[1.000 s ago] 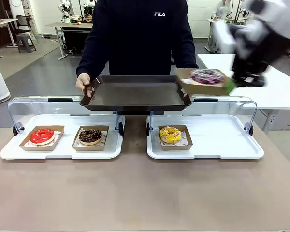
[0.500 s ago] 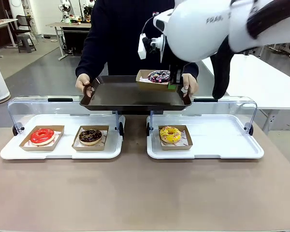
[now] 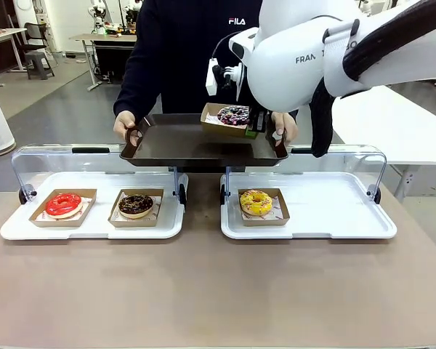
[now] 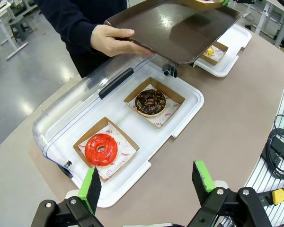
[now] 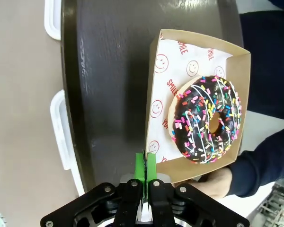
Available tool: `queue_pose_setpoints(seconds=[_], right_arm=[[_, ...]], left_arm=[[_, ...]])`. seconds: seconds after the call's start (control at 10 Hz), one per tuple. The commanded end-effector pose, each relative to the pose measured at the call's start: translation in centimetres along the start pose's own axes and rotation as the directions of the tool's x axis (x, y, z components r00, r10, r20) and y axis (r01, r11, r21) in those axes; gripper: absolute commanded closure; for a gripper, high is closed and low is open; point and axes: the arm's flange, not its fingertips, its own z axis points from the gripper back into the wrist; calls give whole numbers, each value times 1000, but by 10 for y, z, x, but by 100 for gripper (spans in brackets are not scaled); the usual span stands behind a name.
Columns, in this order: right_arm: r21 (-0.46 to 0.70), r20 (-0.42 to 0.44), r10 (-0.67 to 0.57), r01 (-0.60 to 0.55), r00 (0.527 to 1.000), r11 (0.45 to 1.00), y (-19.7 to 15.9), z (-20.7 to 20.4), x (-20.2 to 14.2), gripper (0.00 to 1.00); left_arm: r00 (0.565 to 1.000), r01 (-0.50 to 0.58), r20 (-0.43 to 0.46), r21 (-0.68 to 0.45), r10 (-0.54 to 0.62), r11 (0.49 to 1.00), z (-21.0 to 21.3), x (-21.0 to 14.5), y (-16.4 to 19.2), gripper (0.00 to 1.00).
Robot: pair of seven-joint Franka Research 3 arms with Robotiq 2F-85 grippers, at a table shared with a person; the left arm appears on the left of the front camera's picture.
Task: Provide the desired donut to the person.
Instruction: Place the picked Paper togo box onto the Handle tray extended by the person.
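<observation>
Right hand (image 5: 145, 161) pinching sprinkle donut box (image 5: 180, 168) wall over dark tray (image 5: 104, 71)

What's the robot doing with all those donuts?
The robot's right gripper has its jaws shut on the edge of a cardboard box with a sprinkled donut in it, holding it over the dark tray that the person holds out. I can't tell if the box has touched down. A red donut, a chocolate donut and a yellow donut sit in white display trays. The left gripper hangs open high over the table.
</observation>
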Motion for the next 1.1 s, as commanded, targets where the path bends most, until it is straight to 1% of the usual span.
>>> queue_pose_setpoints(seconds=[0.0,0.1,0.3,0.4,0.5,0.6,0.7,0.8,0.9,1.0], right_arm=[[12,-28,34,-33,999,999,-11,-17,-9,99],[7,-52,40,-40,998,999,-13,-23,-13,99],[-21,-31,62,-62,998,998,-16,-29,-18,99],[3,-44,74,-74,996,997,-18,-34,-19,99],[12,-32,85,-84,996,996,-18,-34,-21,41],[24,-29,81,-80,996,996,-19,-31,-22,40],[23,-35,81,-80,996,997,-19,-27,-24,0],[22,-26,83,-83,996,996,-19,-22,-25,0],[26,-20,101,-101,995,995,-18,-16,-26,26],[40,-10,111,-110,994,993,-17,-11,-26,16]], left_arm=[[1000,0,7,-6,0,1000,0,-1,1,0],[1000,0,7,-6,0,1000,0,-1,1,0],[1000,0,7,-6,0,1000,0,-1,1,0],[1000,0,7,-6,0,1000,0,-1,1,0],[1000,0,7,-6,0,1000,0,-1,1,0],[1000,0,7,-6,0,1000,0,-1,1,0],[1000,0,7,-6,0,1000,0,-1,1,0],[1000,0,7,-6,0,1000,0,-1,1,0],[1000,0,7,-6,0,1000,0,-1,1,0],[1000,0,7,-6,0,1000,0,-1,1,0]])
